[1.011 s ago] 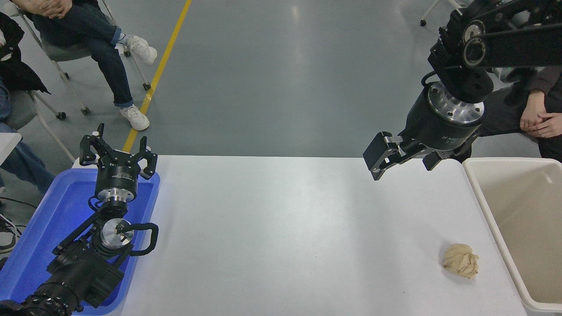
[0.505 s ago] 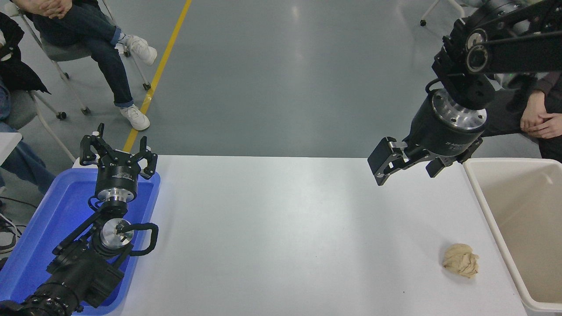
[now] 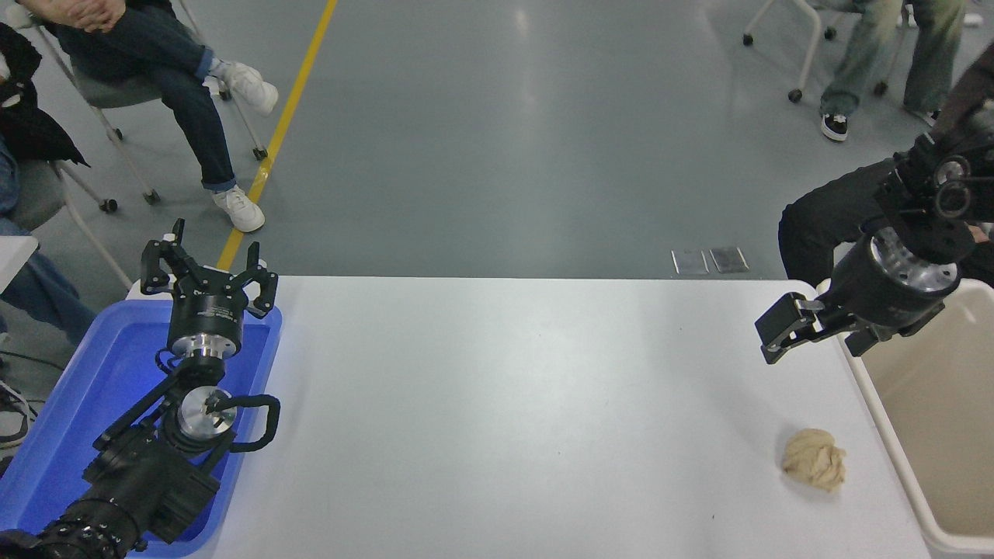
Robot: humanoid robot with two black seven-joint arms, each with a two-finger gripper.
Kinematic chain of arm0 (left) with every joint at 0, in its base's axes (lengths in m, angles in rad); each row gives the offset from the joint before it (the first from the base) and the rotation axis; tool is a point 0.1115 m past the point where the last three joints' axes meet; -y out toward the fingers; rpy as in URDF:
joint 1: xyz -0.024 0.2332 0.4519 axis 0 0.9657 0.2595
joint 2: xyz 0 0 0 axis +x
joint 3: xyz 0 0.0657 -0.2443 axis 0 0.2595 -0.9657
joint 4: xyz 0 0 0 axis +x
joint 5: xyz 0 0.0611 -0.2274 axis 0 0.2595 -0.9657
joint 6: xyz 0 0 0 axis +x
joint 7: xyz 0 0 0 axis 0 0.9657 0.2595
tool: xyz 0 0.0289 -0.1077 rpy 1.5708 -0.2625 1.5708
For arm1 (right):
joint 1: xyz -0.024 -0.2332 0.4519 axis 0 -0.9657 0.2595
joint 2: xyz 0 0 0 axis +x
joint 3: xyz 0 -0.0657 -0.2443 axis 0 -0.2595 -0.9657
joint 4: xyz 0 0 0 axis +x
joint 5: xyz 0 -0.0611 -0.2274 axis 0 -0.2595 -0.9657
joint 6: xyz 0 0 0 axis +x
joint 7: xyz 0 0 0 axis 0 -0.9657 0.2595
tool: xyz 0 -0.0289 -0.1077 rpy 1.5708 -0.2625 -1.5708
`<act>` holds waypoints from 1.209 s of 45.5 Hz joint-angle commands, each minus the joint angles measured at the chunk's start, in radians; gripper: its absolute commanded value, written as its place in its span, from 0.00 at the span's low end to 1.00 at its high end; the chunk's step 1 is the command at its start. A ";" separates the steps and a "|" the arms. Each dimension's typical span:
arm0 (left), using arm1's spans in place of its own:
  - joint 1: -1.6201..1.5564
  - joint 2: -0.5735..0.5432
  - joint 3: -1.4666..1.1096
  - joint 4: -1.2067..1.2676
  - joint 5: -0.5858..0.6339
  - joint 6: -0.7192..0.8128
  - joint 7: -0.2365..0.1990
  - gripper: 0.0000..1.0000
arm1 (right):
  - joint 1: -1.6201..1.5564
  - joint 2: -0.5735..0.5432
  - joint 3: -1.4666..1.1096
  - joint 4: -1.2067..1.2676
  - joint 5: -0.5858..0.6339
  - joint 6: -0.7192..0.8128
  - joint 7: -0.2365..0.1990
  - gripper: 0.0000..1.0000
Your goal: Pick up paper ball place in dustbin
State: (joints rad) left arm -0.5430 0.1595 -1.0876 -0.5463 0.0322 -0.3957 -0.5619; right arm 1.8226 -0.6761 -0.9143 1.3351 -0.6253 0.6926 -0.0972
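Rightward and lower now, the right gripper (image 3: 823,338) hangs with jaws spread and empty over the counter (image 3: 497,404), the paper ball (image 3: 814,459) lying nearer, beside the dustbin (image 3: 881,431).

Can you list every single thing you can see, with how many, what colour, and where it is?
paper ball: one, tan, on the table near its right edge, beside the dustbin
dustbin: one, cream, at the table's right end, partly out of view
tray: one, blue, at the table's left end
table: one, white, filling the lower picture
yellow line: one, on the grey floor, upper left
floor plates: two, grey, just past the table's far edge
people: seated on wheeled chairs at upper left, upper right and the right edge; count unclear
left gripper: one, black, open, parked over the tray
right gripper: one, black, open, above the table's far right, by the dustbin's rim, not touching the paper ball
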 commanded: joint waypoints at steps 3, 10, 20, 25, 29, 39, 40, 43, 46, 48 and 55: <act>0.000 0.000 0.000 -0.001 0.000 0.000 0.000 0.99 | -0.399 -0.077 0.262 -0.183 -0.230 -0.059 0.002 1.00; 0.000 0.000 0.000 0.000 0.000 0.000 0.000 0.99 | -0.577 -0.063 0.388 -0.289 -0.270 -0.090 0.004 1.00; 0.000 0.000 0.000 -0.001 0.000 0.000 -0.001 0.99 | -0.769 -0.022 0.502 -0.373 -0.366 -0.180 0.004 1.00; 0.000 0.000 0.000 0.000 0.000 0.000 -0.001 0.99 | -0.821 0.024 0.528 -0.421 -0.367 -0.232 0.002 1.00; 0.000 0.000 0.000 0.000 0.000 0.000 0.000 0.99 | -0.842 0.033 0.531 -0.455 -0.367 -0.260 0.004 1.00; 0.000 0.000 0.000 0.000 0.000 0.000 0.000 0.99 | -0.888 0.069 0.543 -0.524 -0.366 -0.308 0.005 0.99; 0.000 0.000 0.000 0.000 0.000 0.000 0.000 0.99 | -0.891 0.069 0.549 -0.525 -0.366 -0.308 0.007 0.98; 0.000 0.000 0.000 0.000 0.000 0.000 -0.001 0.99 | -0.902 0.069 0.568 -0.527 -0.366 -0.308 0.008 0.96; 0.000 0.000 0.000 -0.001 0.000 0.000 0.000 0.99 | -0.914 0.069 0.586 -0.527 -0.366 -0.308 0.010 0.84; 0.000 0.000 0.000 0.000 0.000 0.000 0.000 0.99 | -0.916 0.069 0.594 -0.527 -0.366 -0.308 0.013 0.68; 0.000 0.000 0.000 0.000 0.000 0.000 0.000 0.99 | -0.918 0.069 0.598 -0.524 -0.366 -0.305 0.022 0.27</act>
State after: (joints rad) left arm -0.5430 0.1595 -1.0876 -0.5466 0.0322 -0.3957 -0.5619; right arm 0.9278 -0.6142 -0.3420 0.8236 -0.9884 0.3959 -0.0852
